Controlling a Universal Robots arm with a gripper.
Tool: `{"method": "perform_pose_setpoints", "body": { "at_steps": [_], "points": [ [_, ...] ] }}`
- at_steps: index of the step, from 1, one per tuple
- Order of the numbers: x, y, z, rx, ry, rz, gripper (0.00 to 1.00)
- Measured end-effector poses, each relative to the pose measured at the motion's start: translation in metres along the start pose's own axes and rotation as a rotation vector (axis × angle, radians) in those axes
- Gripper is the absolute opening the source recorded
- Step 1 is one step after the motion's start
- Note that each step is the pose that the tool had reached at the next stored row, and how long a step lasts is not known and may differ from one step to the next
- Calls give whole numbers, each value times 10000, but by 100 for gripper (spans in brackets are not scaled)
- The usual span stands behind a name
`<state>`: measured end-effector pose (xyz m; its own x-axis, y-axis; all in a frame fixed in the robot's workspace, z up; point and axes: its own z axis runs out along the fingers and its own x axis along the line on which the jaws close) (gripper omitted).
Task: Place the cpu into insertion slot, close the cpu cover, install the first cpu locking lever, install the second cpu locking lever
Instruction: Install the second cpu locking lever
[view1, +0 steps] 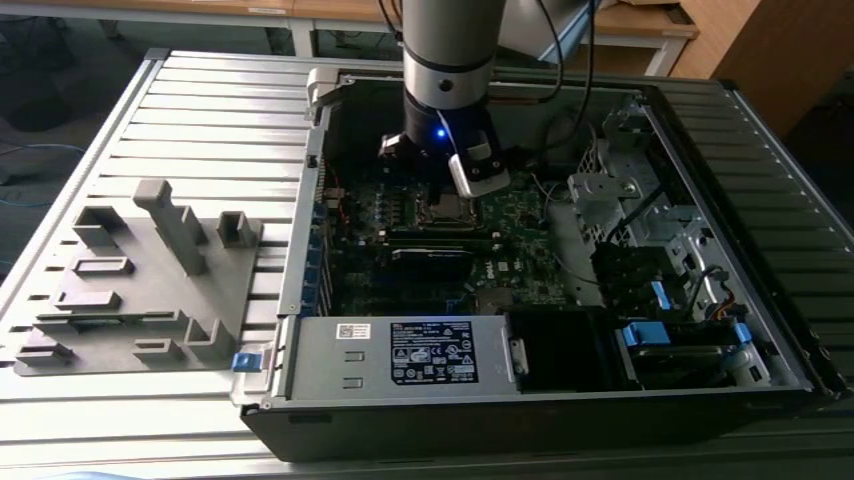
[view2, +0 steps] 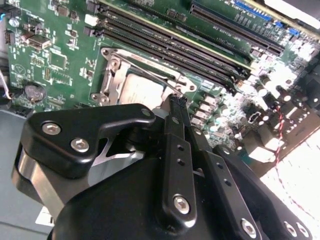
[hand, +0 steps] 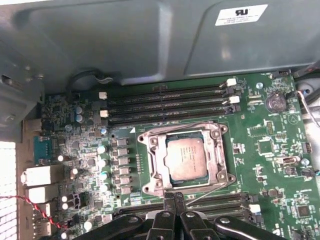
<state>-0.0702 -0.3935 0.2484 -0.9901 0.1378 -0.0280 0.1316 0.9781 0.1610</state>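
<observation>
My tool (hand: 173, 198) hangs low over the green motherboard (hand: 280, 165) inside the open computer case (view1: 747, 130), its two fingers pressed together with nothing between them, tips at the edge of the insertion slot (hand: 150, 172). The cpu (hand: 185, 158) lies flat in that slot, silver top up, with the cpu cover (hand: 218, 161) down around it. A thin locking lever (hand: 207, 192) runs slantwise just beside my fingertips (hand: 169, 199).

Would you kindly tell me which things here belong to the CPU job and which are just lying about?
Belonging to the job:
- silver-grey square cpu, seated in its socket
- silver metal frame cpu cover, down around it
- black gripper, fingers together at the cover's edge

Lying about:
- grey plastic fixture tray
- round coin battery
- long black memory slots
</observation>
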Motion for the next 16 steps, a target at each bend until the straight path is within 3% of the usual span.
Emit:
{"method": "perform_pose_setpoints", "body": {
  "at_steps": [4,10,16],
  "points": [
    [-4,-31,11,7,-2,3,11],
    [0,-55,78,14,-9,8,11],
    [47,-93,137,17,-29,5,11]
  ]
}}
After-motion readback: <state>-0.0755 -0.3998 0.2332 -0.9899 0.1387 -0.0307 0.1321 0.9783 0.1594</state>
